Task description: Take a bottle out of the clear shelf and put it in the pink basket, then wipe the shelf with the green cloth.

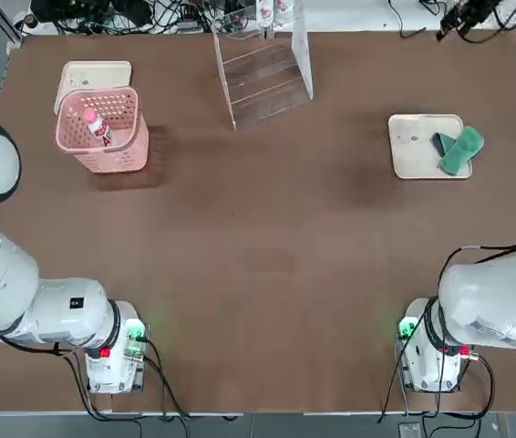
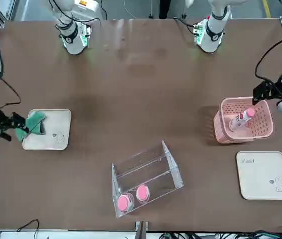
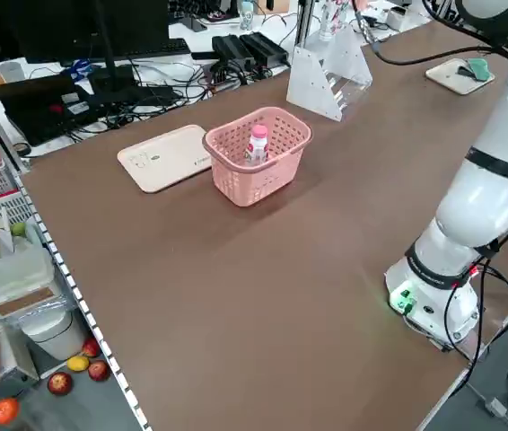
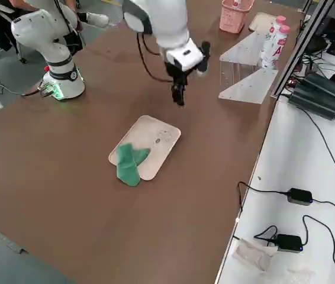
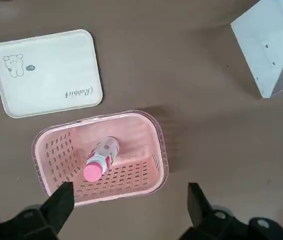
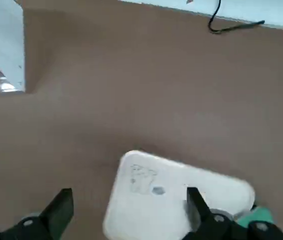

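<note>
While the left gripper [image 5: 126, 210] hangs above the pink basket [image 5: 154, 145] with its fingers spread wide and nothing between them, the bottle [image 5: 100, 159] lies tilted inside that basket, directly below the open jaws, pink cap up against one wall. A flat cream tray [image 5: 46, 72] lies on the table just beyond the basket, empty. The right gripper [image 4: 179, 94] points straight down from a bent wrist, raised clear of the table, its fingers likewise parted and empty. Below and a little to one side of it sits a second cream tray [image 4: 155, 139], with the green cloth [image 4: 129, 164] crumpled over that tray's far edge, apart from the fingers. The clear shelf [image 1: 263, 68] stands at the back edge of the table, between the two grippers and well away from both, with two more bottles [image 2: 132, 197] at its rear.
</note>
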Robot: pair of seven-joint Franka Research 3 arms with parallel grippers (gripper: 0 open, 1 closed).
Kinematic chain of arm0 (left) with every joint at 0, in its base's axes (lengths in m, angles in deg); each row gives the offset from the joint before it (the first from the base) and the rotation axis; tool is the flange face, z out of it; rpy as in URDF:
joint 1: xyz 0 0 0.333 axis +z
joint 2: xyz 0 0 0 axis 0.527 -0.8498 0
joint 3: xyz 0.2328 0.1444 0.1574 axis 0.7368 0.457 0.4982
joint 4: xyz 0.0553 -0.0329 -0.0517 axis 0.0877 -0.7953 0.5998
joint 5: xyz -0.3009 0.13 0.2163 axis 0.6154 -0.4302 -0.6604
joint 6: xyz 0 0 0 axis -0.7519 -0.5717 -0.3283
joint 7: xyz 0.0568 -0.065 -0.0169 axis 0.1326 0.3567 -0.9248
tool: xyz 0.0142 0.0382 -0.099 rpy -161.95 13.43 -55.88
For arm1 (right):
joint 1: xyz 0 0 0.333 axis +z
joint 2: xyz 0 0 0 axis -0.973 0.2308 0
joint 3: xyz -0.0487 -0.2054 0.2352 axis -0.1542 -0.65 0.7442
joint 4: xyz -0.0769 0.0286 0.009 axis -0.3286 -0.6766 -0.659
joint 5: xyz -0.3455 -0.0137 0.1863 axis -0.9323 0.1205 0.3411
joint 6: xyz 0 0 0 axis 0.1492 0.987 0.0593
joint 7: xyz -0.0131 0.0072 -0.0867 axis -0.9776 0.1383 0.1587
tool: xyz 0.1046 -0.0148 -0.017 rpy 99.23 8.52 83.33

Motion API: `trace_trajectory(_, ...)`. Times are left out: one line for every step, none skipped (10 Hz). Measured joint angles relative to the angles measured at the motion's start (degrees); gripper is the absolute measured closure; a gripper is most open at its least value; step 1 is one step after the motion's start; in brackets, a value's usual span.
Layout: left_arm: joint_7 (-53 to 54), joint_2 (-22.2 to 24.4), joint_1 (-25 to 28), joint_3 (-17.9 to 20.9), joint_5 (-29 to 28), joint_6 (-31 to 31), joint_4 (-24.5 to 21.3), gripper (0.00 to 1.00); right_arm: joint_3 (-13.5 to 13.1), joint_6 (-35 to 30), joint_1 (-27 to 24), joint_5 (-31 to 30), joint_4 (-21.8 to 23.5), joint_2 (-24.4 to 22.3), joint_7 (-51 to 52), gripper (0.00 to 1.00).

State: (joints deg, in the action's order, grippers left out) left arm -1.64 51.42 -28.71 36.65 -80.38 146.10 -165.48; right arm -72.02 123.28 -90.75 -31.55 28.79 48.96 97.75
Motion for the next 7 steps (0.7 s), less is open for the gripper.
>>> trace_trajectory(0.0,0.0,0.1,0.0,0.0,0.0,0.0,0.0,0.0,-7.9,2.7,-1.4,-2.4,-3.0,-7.5,0.0)
trace_trajectory(0.0,0.0,0.0,-0.1,0.0,0.0,0.0,0.0,-0.1,-15.1,5.0,-3.3,-5.2,-5.4,-13.0,0.0)
trace_trajectory(0.0,0.0,0.0,-0.1,0.0,0.0,0.0,0.0,-0.2,-19.7,7.1,-5.5,-7.0,-7.7,-16.8,0.0)
trace_trajectory(0.0,0.0,-0.1,-0.1,0.0,0.0,0.0,0.0,-0.2,-21.3,8.2,-6.8,-7.5,-9.5,-18.5,0.0)
trace_trajectory(0.0,0.0,0.0,-0.1,0.0,0.0,0.0,0.0,-0.3,-21.5,8.3,-7.2,-7.7,-10.4,-18.7,0.0)
trace_trajectory(0.0,0.0,0.0,-0.1,0.0,0.0,0.0,0.0,-0.8,-22.8,8.3,-7.5,-8.7,-10.4,-18.7,0.0)
trace_trajectory(0.0,0.0,0.0,-0.1,0.0,0.0,0.0,0.0,-1.0,-25.1,8.3,-7.8,-10.7,-10.3,-19.5,0.0)
